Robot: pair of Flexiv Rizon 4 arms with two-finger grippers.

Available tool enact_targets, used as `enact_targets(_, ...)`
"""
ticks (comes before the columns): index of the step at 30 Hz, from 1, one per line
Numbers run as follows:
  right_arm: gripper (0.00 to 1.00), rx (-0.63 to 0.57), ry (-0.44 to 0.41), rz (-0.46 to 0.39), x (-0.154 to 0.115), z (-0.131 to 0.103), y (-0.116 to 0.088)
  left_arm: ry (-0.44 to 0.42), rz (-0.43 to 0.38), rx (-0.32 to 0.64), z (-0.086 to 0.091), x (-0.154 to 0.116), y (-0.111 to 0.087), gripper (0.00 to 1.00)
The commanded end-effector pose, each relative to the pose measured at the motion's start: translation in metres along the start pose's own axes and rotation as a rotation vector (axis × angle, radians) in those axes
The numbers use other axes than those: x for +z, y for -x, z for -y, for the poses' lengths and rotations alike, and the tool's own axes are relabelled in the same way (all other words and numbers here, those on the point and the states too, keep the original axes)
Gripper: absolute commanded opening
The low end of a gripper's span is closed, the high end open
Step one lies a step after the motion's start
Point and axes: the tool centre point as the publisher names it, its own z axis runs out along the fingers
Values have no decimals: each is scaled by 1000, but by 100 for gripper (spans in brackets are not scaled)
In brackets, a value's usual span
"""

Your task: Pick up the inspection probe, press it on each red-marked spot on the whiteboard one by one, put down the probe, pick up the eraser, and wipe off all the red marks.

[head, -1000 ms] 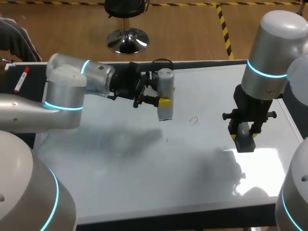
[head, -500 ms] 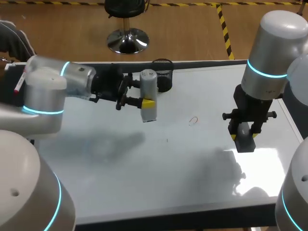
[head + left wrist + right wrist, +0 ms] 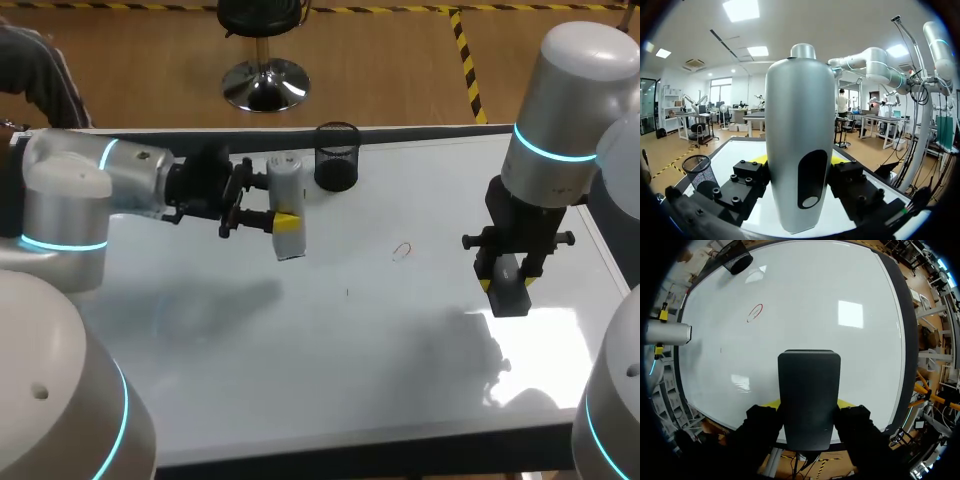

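the left arm comes in from the left side and is held well above the far left part of the whiteboard point(image 3: 300, 350), its gripper point(image 3: 285, 218) clenched on the probe point(image 3: 283, 180), a silver-grey cylinder with a rounded cap. in the left wrist view the probe point(image 3: 800, 125) stands upright between the yellow tips of the gripper point(image 3: 799, 160), pressed from both sides, with a dark oval window on its lower body. seen from above, the probe is just beside a black mesh cup point(image 3: 337, 157) that stands at the far edge of the board; the same cup point(image 3: 699, 167) shows beside the gripper in the wrist view. the probe's lower end is clear of the board. one red mark point(image 3: 402, 249), a small loop, lies on the board between the two grippers, nearer the middle, well apart from the probe. a tiny dark dot point(image 3: 347, 292) sits near it. the right arm hangs over the right part of the board, its gripper point(image 3: 505, 285) pointing down and grasping the eraser point(image 3: 512, 296), a dark grey block. in the right wrist view the eraser point(image 3: 809, 385) fills the space between the fingers of the gripper point(image 3: 809, 404), held from two sides above the board point(image 3: 840, 290). ahead of it lie the red mark point(image 3: 754, 312) and the cup point(image 3: 737, 260), and the probe point(image 3: 667, 333) shows off to one side.
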Motion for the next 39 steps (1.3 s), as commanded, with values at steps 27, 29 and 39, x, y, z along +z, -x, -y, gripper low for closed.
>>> enact_targets(27, 0, -7, 4, -2, -5, -4, -3, -12, 24, 7, -2, -16, -11, 0)
enact_targets(29, 0, -16, 11, 5, -8, -6, -6, -12, 24, 7, -2, -16, -11, 0)
enact_targets(39, 0, -59, 31, 27, -19, -22, -28, -12, 24, 7, -2, -16, -11, 0)
